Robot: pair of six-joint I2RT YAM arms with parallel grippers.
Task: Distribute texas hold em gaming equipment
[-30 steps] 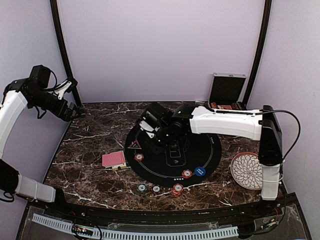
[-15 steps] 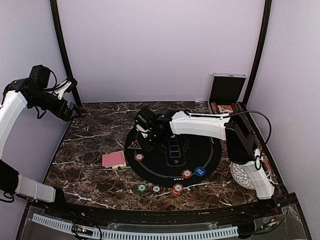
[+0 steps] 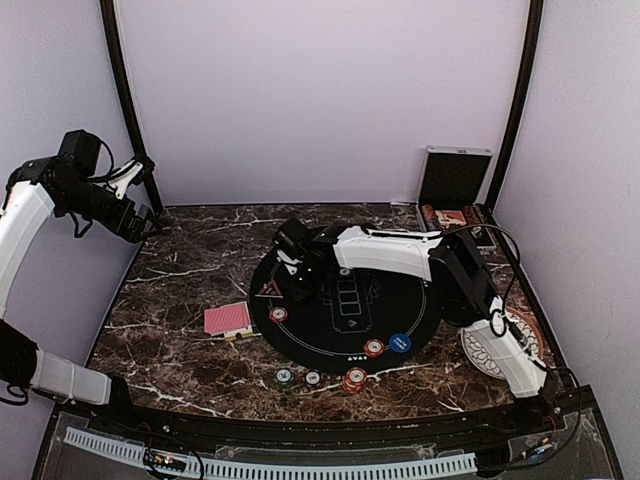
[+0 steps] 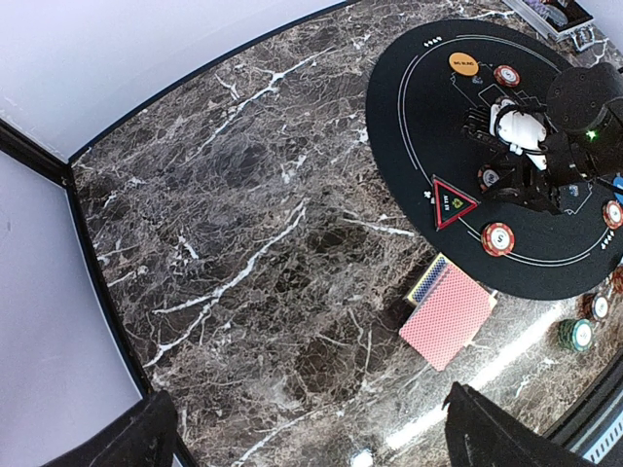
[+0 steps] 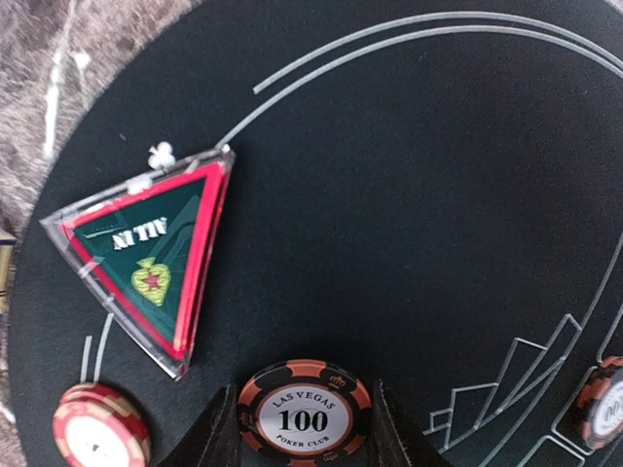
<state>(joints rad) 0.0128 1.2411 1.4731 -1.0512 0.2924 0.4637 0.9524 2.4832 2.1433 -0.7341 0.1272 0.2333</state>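
My right gripper (image 5: 305, 428) is shut on a black-and-orange "100" poker chip (image 5: 305, 420), held flat low over the round black mat (image 3: 410, 300); whether the chip touches the mat I cannot tell. Just ahead and left lies the triangular marker (image 5: 146, 258), with a red chip (image 5: 100, 426) beside the left finger. In the top view this gripper (image 3: 303, 283) sits at the mat's left part. A red-backed card deck (image 3: 228, 319) lies left of the mat. My left gripper (image 3: 148, 220) hangs open and empty, high at the far left.
A blue button (image 3: 400, 343) and a chip (image 3: 373, 348) lie at the mat's near edge, and an orange button (image 4: 463, 64) at its far edge. Three chip stacks (image 3: 313, 378) stand in front of the mat. The white plate (image 3: 490, 345) is right; the case (image 3: 455, 180) is back right.
The right arm has swung its elbow inward toward the mat, and its gripper has shifted slightly left over the mat with the chip. The left arm has not moved.
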